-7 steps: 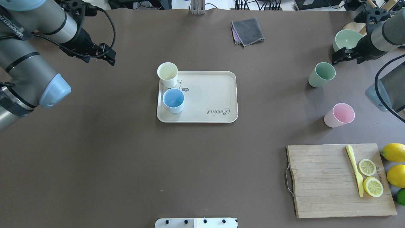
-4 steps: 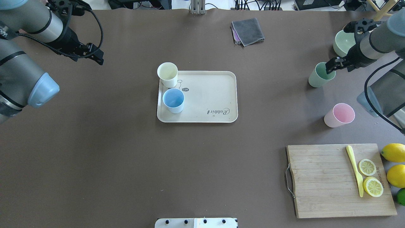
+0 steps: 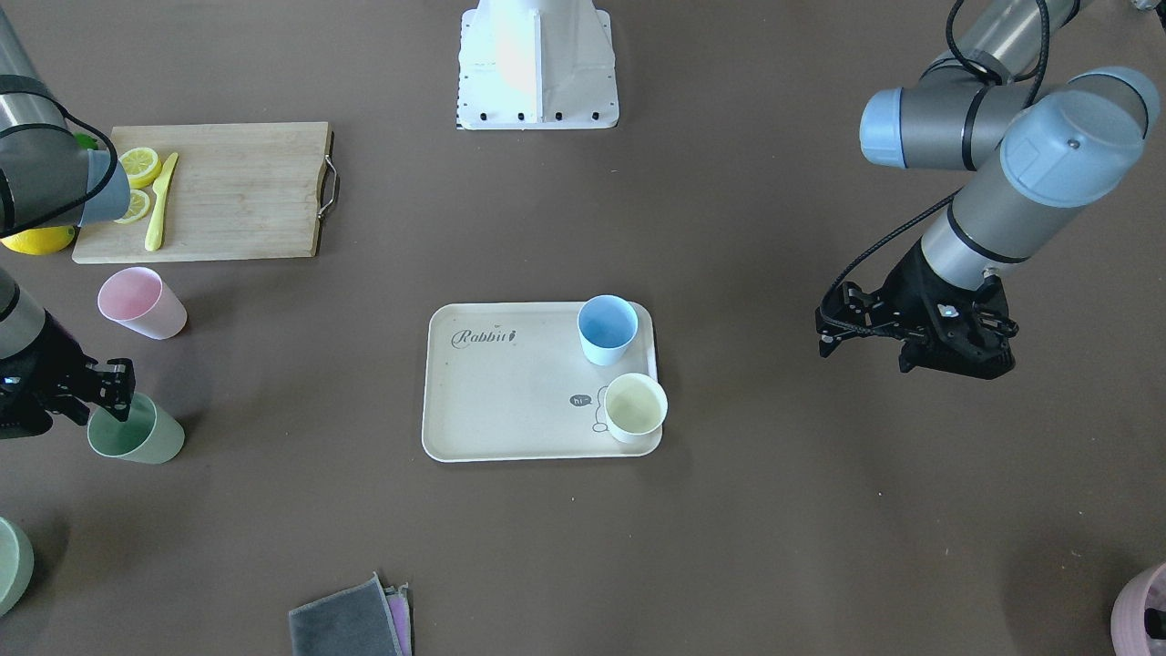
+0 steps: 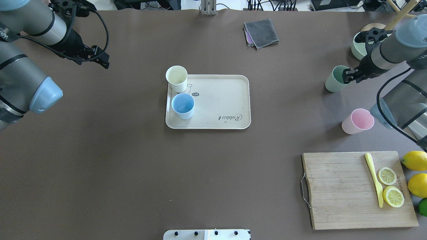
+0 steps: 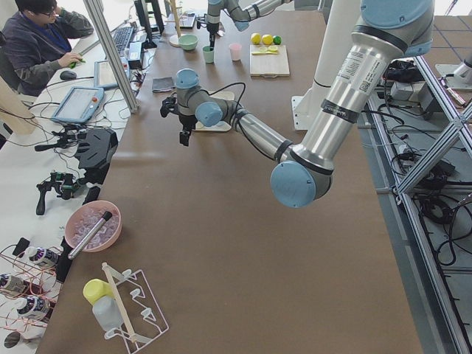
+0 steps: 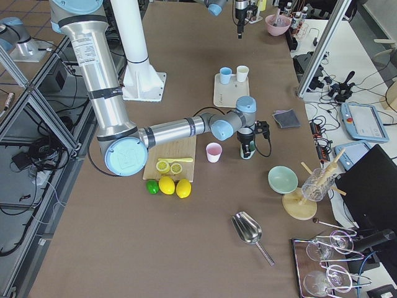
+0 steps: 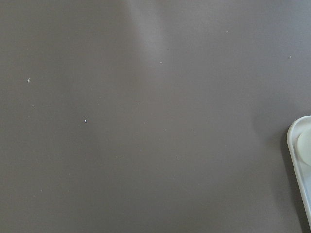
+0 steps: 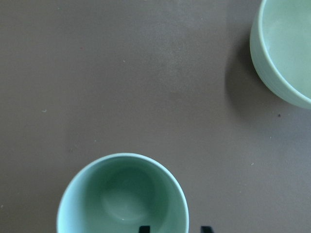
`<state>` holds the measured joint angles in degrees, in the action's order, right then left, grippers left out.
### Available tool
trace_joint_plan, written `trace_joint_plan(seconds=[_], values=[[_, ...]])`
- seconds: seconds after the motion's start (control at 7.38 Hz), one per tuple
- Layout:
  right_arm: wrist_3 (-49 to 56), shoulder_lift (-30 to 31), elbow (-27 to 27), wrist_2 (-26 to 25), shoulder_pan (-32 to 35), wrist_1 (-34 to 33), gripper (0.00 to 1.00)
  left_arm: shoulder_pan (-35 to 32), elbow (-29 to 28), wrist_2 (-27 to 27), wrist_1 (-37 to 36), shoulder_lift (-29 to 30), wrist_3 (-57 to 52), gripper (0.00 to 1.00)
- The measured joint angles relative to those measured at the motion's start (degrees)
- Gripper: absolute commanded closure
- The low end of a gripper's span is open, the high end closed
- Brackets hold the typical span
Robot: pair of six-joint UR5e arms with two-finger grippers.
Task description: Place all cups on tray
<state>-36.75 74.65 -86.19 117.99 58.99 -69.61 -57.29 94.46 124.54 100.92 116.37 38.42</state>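
Nearby, a pale green bowl [image 8: 284, 51] sits beside the sage green plastic tumbler [image 8: 121, 204] whose rim the right gripper [image 8: 175, 228] straddles, jaws apart.

Overhead and front views face each other (both steep), sharing the tray [image 4: 217, 100].

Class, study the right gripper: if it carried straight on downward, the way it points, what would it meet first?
The green cup. The right gripper has its jaws open astride the cup's wall, one tip over the inside and one outside. How far it is above the rim is unclear.
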Motion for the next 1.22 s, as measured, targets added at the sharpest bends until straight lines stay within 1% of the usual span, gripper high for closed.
trace_joint_plan(seconds=[0.27,0.41,0.68,0.81,0.95,1.08,1.22], values=[[-2.9,-1.5,0.0,0.1,-0.1,0.0,1.0,0.1,-0.1,0.0,0.1,0.0,0.2,0.02],[-7.1,-3.4,-0.2,0.2,-0.2,0.0,1.0,0.2,-0.1,0.0,0.1,-0.1,0.3,0.02],[-19.2,-8.9,-0.6,0.4,-2.0,-0.1,1.0,0.2,-0.1,0.0,0.2,-0.1,0.5,0.02],[-25.7,-12.0,-0.6,-0.3,-4.7,-0.2,1.0,0.2,-0.1,0.0,0.2,-0.1,0.6,0.02],[-32.3,-15.1,-0.4,-2.6,-8.4,-0.5,1.0,0.2,-0.1,0.0,0.3,-0.1,0.6,0.02],[-38.7,-18.6,0.6,-6.5,-12.7,-1.2,1.0,0.3,-0.1,0.0,0.3,-0.1,0.6,0.02],[-42.7,-22.0,2.1,-10.0,-16.2,-2.0,1.0,0.3,-0.1,0.0,0.3,-0.1,0.7,0.02]])
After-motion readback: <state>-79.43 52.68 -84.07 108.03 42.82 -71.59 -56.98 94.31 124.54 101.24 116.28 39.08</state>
